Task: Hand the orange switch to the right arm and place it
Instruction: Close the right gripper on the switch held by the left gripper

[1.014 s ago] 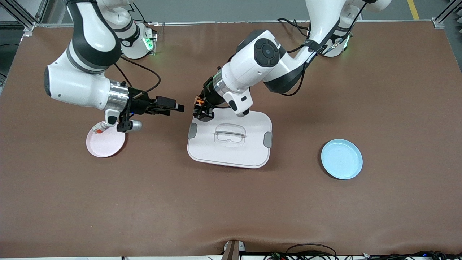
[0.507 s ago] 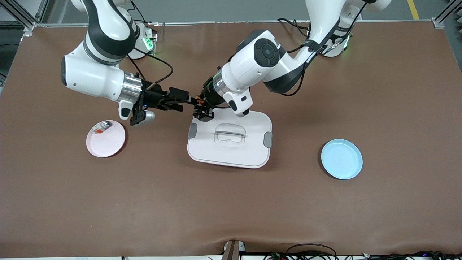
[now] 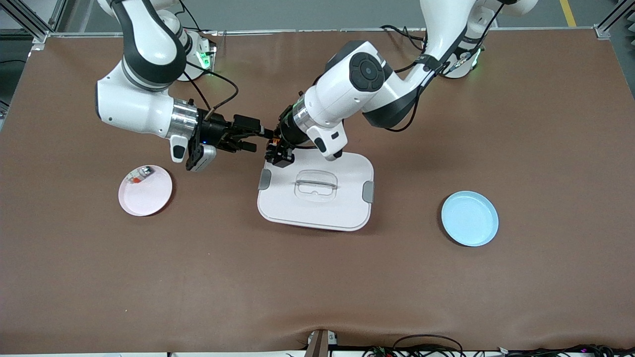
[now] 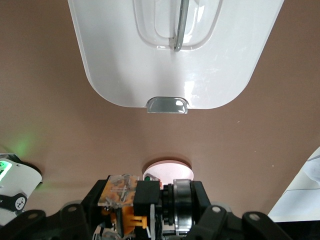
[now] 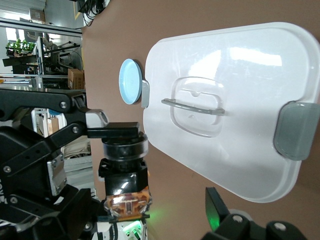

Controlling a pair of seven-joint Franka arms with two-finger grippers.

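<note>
Plastic, light and rigid, the orange switch (image 3: pixel 272 142) is sitting clamped in my left tool (image 3: pixel 276 148) while my right tool (image 3: pixel 258 140), fingers apart, is lining up on its free black body beside the white lid (image 3: pixel 317 191) on the surface (image 3: pixel 317 277).

I see a brown tabletop (image 3: pixel 317 277) carrying a white lid (image 3: pixel 317 201) with a clear handle at its middle, a pink plate (image 3: pixel 149 198) toward the right arm's end, and a blue plate (image 3: pixel 470 218) toward the left arm's end.

The lidded box (image 3: pixel 317 191) sits mid-table between two plates (image 3: pixel 145 191) (image 3: pixel 470 218), one toward each arm's end.
</note>
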